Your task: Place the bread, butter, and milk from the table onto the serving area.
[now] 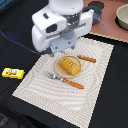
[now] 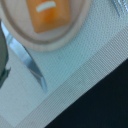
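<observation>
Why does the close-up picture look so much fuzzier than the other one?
Wrist view: camera sits very near, so the bread, plate rim and placemat weave are soft and blurred. Exterior view: sharper overall, evenly lit.

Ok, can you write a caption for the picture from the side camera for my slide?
Bread sits on the plate on the serving area; butter waits on the table.

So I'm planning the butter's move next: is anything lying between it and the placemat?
Nothing visible. The butter sits on the dark table just off the placemat's edge on the exterior view's left, with bare surface between them. The bread already rests on the plate.
</observation>
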